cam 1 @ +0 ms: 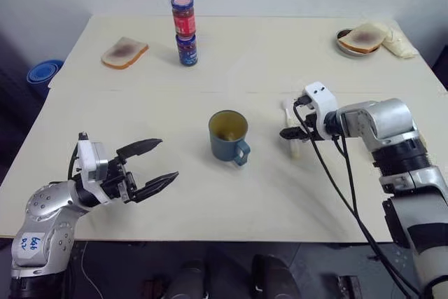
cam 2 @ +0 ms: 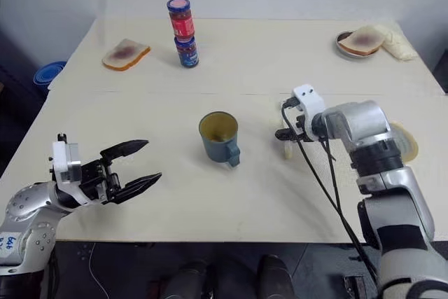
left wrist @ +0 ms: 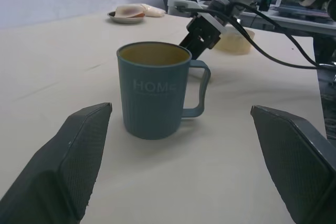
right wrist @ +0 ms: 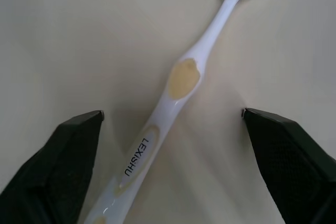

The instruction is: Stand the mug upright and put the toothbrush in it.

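1. Cream table against a pale wall, with a seam running across its middle.
2. Mug stands upright near the table's centre, mouth up, handle turned toward the robot and slightly to its right; nothing sits inside its yellowish interior.
3. Toothbrush lies flat on the table to the right of the mug, well apart from it — white with tan grip patches and dark lettering on the handle.
4. Right gripper points down at the toothbrush, its fingers spread wide on either side of the handle — not touching it, nothing held.
5. Left gripper hovers near the table's front-left edge, aimed at the mug, its fingers spread wide and empty, well short of the mug.
6. Far side: two jars stacked red on blue, a bread slice to their left, and a plate with toast at the right corner.
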You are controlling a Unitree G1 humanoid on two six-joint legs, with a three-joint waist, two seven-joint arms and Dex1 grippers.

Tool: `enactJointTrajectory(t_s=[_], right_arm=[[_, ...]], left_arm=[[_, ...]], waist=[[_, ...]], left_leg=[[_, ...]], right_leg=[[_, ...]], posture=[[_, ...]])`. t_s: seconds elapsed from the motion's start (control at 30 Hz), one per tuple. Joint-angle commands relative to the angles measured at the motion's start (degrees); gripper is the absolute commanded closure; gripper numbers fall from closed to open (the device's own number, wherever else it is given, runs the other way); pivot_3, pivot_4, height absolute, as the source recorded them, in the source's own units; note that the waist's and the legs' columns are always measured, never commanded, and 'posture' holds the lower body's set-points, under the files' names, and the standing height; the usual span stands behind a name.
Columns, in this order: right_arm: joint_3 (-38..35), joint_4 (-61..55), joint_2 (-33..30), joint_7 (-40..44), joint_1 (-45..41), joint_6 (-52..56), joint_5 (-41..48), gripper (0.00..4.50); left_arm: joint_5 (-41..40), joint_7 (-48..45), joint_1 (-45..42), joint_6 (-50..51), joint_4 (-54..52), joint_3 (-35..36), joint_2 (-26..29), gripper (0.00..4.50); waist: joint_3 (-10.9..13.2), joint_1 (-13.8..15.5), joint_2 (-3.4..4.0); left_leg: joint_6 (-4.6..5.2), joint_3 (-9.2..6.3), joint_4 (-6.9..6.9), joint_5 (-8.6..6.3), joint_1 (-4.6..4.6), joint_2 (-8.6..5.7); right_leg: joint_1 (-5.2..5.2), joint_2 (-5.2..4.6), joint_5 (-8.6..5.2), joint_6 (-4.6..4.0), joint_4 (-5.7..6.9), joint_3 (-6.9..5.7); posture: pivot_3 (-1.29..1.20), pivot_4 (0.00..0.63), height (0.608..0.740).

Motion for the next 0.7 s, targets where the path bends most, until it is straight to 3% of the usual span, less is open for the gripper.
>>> enactJointTrajectory(t_s=[0.03, 0.2, 0.33, 0.53, 0.6, 0.7], right_arm=[[3.1, 3.7, 0.2, 3.9, 0.2, -0.3, -2.6, 1.31], [2.1, 7.5, 0.5, 6.0, -0.3, -2.3, -5.3, 3.04], [-4.7, 7.1, 0.7, 6.4, 1.6, -8.9, -4.2, 4.39], [-20.9, -3.1, 6.8, 12.0, 8.3, -33.9, 5.3, 4.45], [-27.4, -12.1, 15.3, 12.7, 10.6, -41.2, 14.4, 4.45], [-28.8, -20.8, 23.0, 11.1, 12.9, -44.5, 19.0, 4.45]], left_arm=[[-1.0, 0.4, 1.9, -0.8, -3.7, 2.1, 0.6, 0.00], [-1.3, 0.1, 2.7, -1.0, -4.5, 2.7, 1.2, 0.00], [-1.1, -0.2, 2.0, -1.8, -3.8, 3.2, 1.7, 0.00], [-1.4, 0.8, 1.7, -2.3, -3.3, 3.5, 1.2, 0.00], [-1.6, 1.7, 1.0, -2.1, -2.9, 3.0, 0.5, 0.00], [-1.6, 2.4, -0.1, -1.9, -2.2, 2.4, -0.3, 0.00]], waist=[[0.0, 0.1, -0.04], [-0.1, 0.3, -0.21], [-0.1, 0.2, -0.24], [-0.1, -0.3, -0.13], [0.0, -0.6, -0.08], [0.0, -1.2, -0.04]], left_leg=[[-0.01, -0.01, 0.01, 0.00, 0.01, 0.01], [-0.02, 0.00, 0.04, 0.01, 0.07, 0.03], [-0.04, 0.00, 0.04, 0.00, 0.06, 0.05], [-0.10, 0.17, -0.01, -0.01, 0.04, 0.16], [-0.12, 0.18, -0.04, 0.01, 0.02, 0.19], [-0.20, 0.15, -0.07, 0.01, 0.04, 0.30]], right_leg=[[0.00, 0.01, 0.00, 0.00, 0.04, 0.00], [0.01, 0.02, 0.00, 0.00, 0.11, 0.05], [0.01, 0.05, 0.00, 0.00, 0.10, 0.06], [-0.09, 0.20, 0.00, 0.00, 0.05, 0.16], [-0.16, 0.21, 0.00, 0.00, 0.08, 0.17], [-0.18, 0.31, 0.00, 0.00, 0.14, 0.15]], posture=[[0.00, 0.150, 0.740], [0.00, 0.150, 0.740], [0.00, 0.150, 0.740], [0.00, 0.150, 0.740], [0.00, 0.150, 0.740], [0.00, 0.150, 0.740]])
